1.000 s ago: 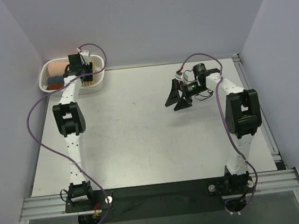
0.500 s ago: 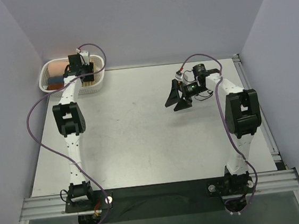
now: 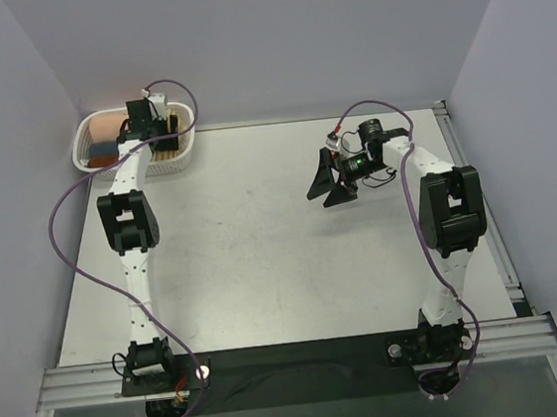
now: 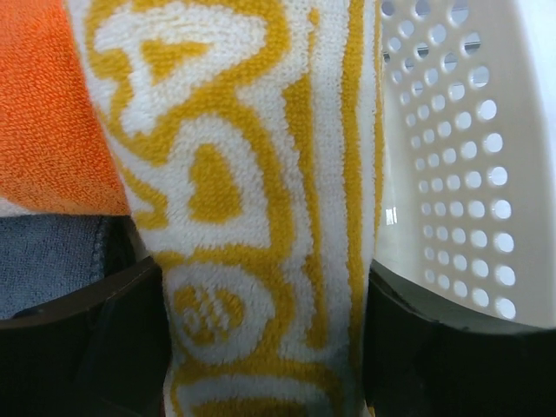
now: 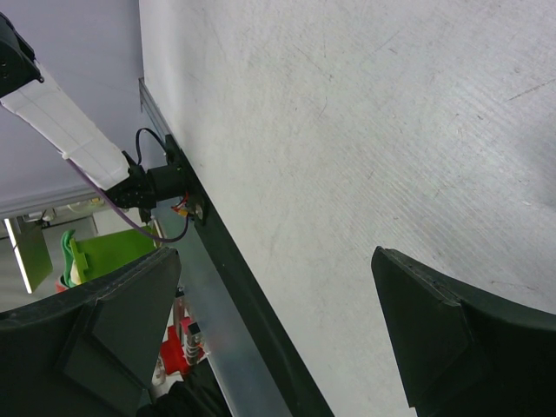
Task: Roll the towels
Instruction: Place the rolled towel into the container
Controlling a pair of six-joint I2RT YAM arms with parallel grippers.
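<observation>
The yellow-and-white towel (image 4: 261,217) sits in the white basket (image 4: 452,156), against its perforated wall, with an orange roll (image 4: 43,104) beside it. The left gripper (image 4: 261,295) straddles it, whether clamped or loose I can't tell. The right gripper (image 5: 274,261) hangs over the bench (image 5: 347,130), fingers wide apart and empty.

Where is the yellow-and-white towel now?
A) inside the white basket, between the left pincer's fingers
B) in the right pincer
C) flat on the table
A: the left wrist view shows the towel between the fingers of the left pincer, beside the perforated wall of the basket.
</observation>
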